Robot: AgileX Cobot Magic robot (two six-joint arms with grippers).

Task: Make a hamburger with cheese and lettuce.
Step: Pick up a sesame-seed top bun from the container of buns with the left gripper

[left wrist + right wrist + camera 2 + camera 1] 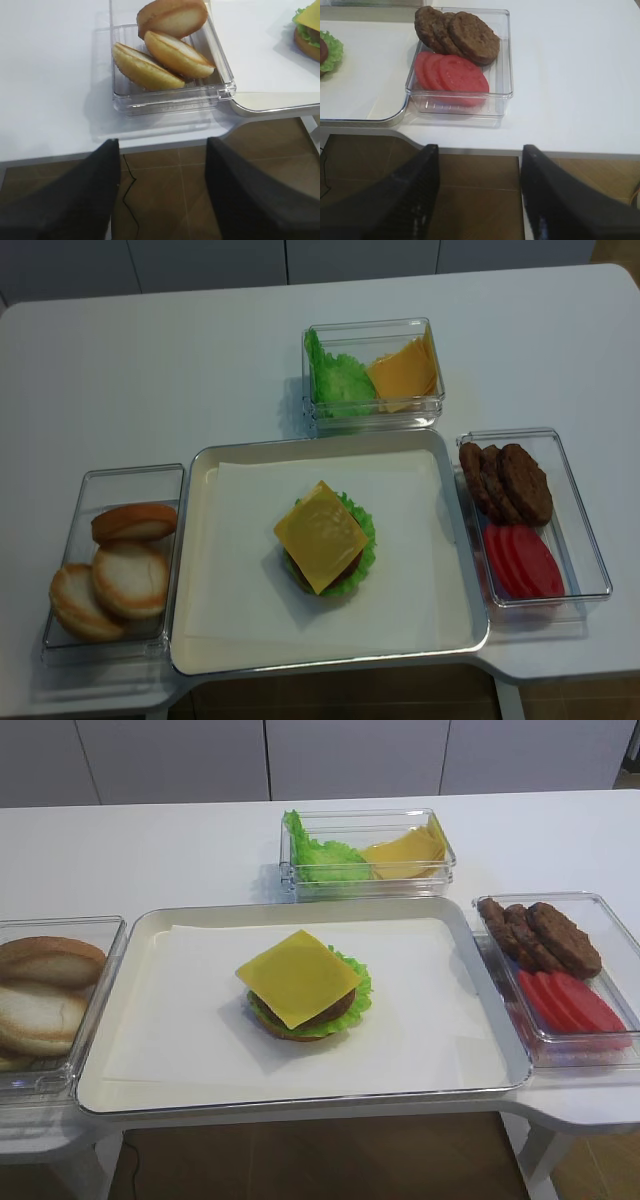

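The hamburger [304, 995] [326, 545] sits in the middle of the paper-lined tray [140, 1020], without a top bun. Its square yellow cheese [298, 976] [320, 535] lies on the brown patty, and the frilly green lettuce [357, 982] [365, 525] rims it. Its edge shows in the left wrist view [306, 30] and the right wrist view [329, 52]. Neither arm appears in the two high views. My left gripper [162, 147] hangs open below the table's front edge, over brown floor, with nothing between its fingers. My right gripper [480, 152] is likewise open and empty below the front edge.
A clear box of bun halves [45, 995] [170, 50] stands left of the tray. A clear box with dark patties [545, 935] [465, 35] and red tomato slices [570, 1000] [452, 75] stands to its right. Behind the tray is a box of loose lettuce [320, 860] and cheese slices [410, 850].
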